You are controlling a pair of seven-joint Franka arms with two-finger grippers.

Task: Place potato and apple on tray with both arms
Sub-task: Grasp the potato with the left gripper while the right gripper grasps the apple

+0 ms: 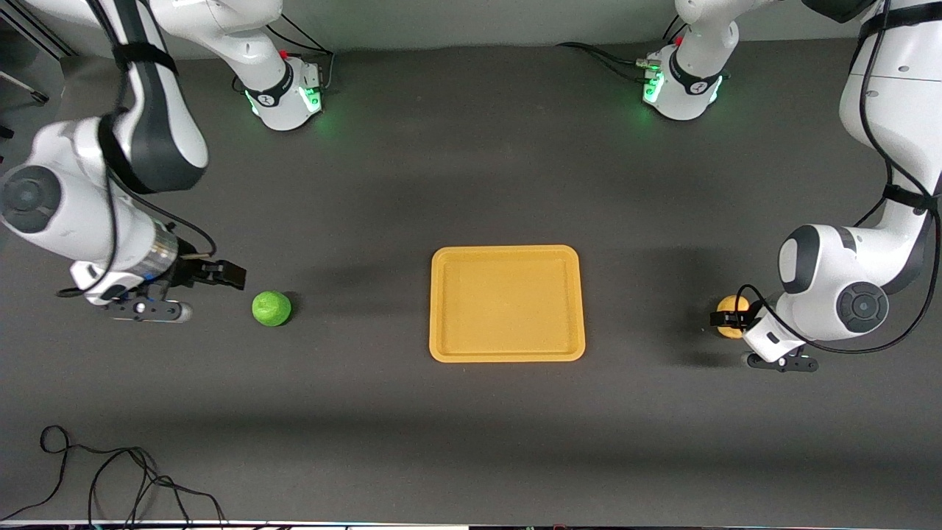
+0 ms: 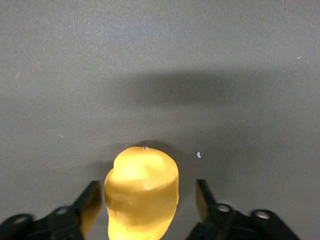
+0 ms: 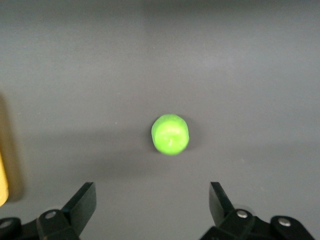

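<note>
A: What else is on the desk (image 1: 471, 184) besides the task's things?

B: A loose black cable (image 1: 110, 478) lies curled near the corner at the front camera's edge, toward the right arm's end. Nothing stands between either fruit and the tray (image 1: 507, 355), which sits flat in the middle of the desk, orange-yellow with a low rim and rounded corners.

A: Where is the potato?

B: The potato (image 2: 142, 192) is toward the left arm's end of the desk, well apart from the tray. The left pincer (image 2: 147, 205) is down around it, fingers wide, one on each side. In the left wrist view a gap shows on the one side; on the other I can't tell whether the finger (image 2: 90, 205) touches. From the front, the left arm's wrist (image 1: 831, 291) covers much of the potato.

A: How does it look?

B: Pale yellow, lumpy, brightly lit on top, with a small dark speck at its far tip.

A: And the apple?

B: The apple (image 1: 271, 308) rests on the desk toward the right arm's end, well apart from the tray, round and bright green. The right pincer (image 3: 152, 207) hangs wide open high above the desk, toward that end's edge, not touching. In the right wrist view the tray's edge is cut off by the frame.
</note>
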